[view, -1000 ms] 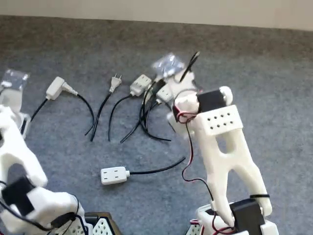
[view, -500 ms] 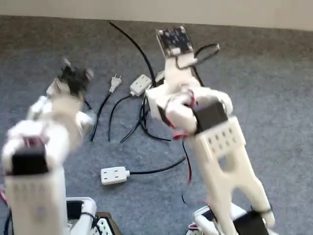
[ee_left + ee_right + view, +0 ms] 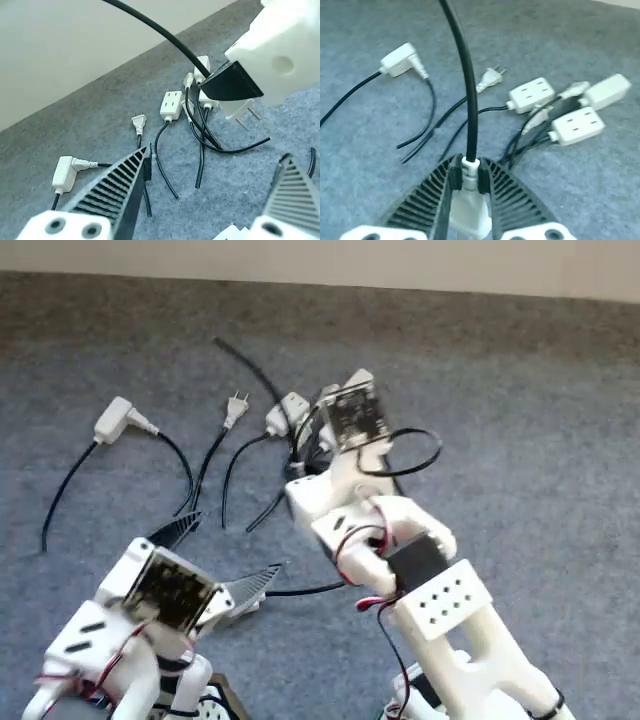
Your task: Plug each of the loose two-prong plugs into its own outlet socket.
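Your right jaws pinch the white two-prong plug [image 3: 467, 202], its black cord [image 3: 462, 75] running out past the tips, and your left jaws are spread empty, so reaching the outlet sockets [image 3: 577, 125] ahead could snag that cord or skid an unheld socket.

Open room runs along the right edge of the carpet [image 3: 540, 410] and its far-right corner. Toward the middle of the far edge, outlet sockets [image 3: 531, 93] and tangled black cords [image 3: 517, 145] crowd together, with the right gripper [image 3: 468, 165], clamped on a white plug [image 3: 468, 210], close by them. An outlet socket with a plug [image 3: 113, 420] already in it and their cords bar the left side.
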`<control>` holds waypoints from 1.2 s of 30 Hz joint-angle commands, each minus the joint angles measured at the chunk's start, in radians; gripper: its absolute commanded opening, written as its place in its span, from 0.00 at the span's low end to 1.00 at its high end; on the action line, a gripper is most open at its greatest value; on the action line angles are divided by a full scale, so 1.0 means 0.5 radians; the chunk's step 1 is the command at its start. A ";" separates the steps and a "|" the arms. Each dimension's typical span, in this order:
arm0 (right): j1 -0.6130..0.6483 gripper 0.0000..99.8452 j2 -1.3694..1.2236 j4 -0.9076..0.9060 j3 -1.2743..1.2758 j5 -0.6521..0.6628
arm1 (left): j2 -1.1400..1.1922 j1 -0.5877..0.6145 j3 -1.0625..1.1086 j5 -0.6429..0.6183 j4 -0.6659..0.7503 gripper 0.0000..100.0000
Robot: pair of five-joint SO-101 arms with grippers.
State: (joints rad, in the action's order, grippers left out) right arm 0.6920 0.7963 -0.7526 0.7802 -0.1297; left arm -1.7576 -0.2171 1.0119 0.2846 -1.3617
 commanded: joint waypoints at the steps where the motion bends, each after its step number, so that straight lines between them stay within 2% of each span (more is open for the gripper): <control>1: 0.097 0.01 0.072 0.005 -0.048 -0.021 | 0.020 -0.026 0.146 -0.006 0.166 0.37; 13: 0.173 0.01 0.075 -0.075 -0.044 -0.092 | 0.029 -0.020 0.588 -0.015 0.675 0.36; 17: 0.109 0.01 0.075 -0.235 -0.133 -0.061 | 0.029 0.118 0.707 -0.006 0.789 0.36; 26: -0.020 0.01 0.091 -0.732 -0.493 0.138 | 0.029 0.183 0.744 -0.006 0.804 0.36; 32: -0.094 0.01 0.091 -0.858 -0.502 0.203 | 0.029 0.186 0.744 -0.012 0.804 0.36; 36: -0.094 0.01 0.072 -0.750 -0.502 0.184 | 0.026 0.167 0.674 -0.015 0.715 0.36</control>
State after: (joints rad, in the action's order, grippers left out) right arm 0.6598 0.8147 -1.1715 0.5854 -0.0422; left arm -1.7453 -0.1404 1.3878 0.2846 -0.9782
